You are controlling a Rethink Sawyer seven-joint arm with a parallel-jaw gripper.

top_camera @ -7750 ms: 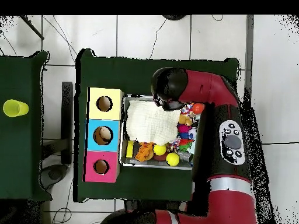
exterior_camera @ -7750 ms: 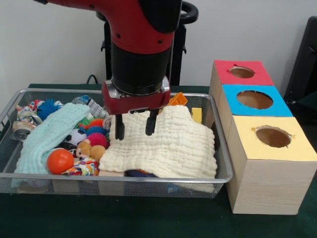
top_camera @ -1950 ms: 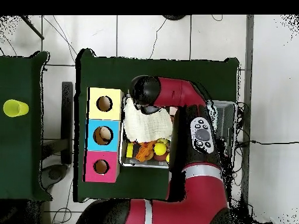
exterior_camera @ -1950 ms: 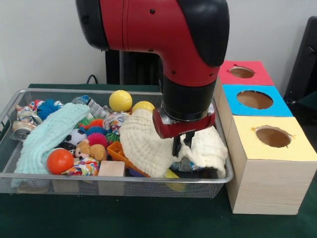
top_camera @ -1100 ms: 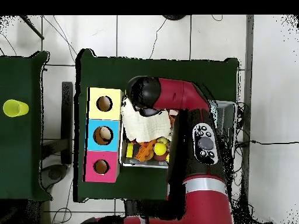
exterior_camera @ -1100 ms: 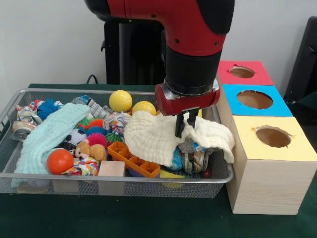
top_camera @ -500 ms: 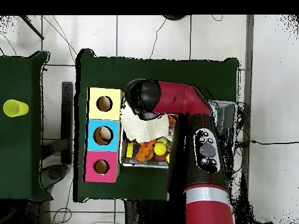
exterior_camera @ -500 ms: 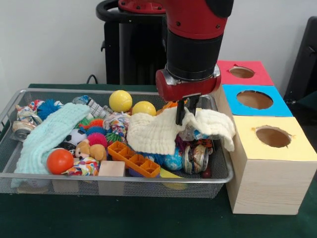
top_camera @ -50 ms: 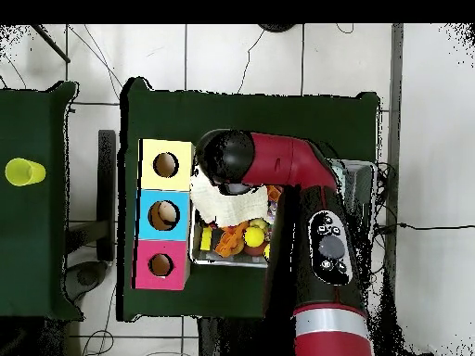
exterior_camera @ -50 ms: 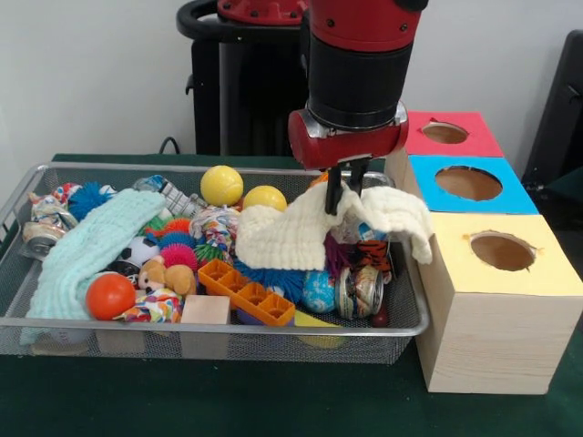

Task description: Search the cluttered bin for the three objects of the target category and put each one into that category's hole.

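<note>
Cream cloth (exterior_camera @ -50 ms: 301,235) higher in jaws than before

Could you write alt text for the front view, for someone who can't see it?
A red robot gripper lifts a cream cloth out of a wire bin crowded with balls and toys, beside a wooden box with red, blue and yellow holed tops.

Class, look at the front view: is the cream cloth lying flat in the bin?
No. The gripper is shut on the cream cloth and holds it raised and draped above the bin.
</note>
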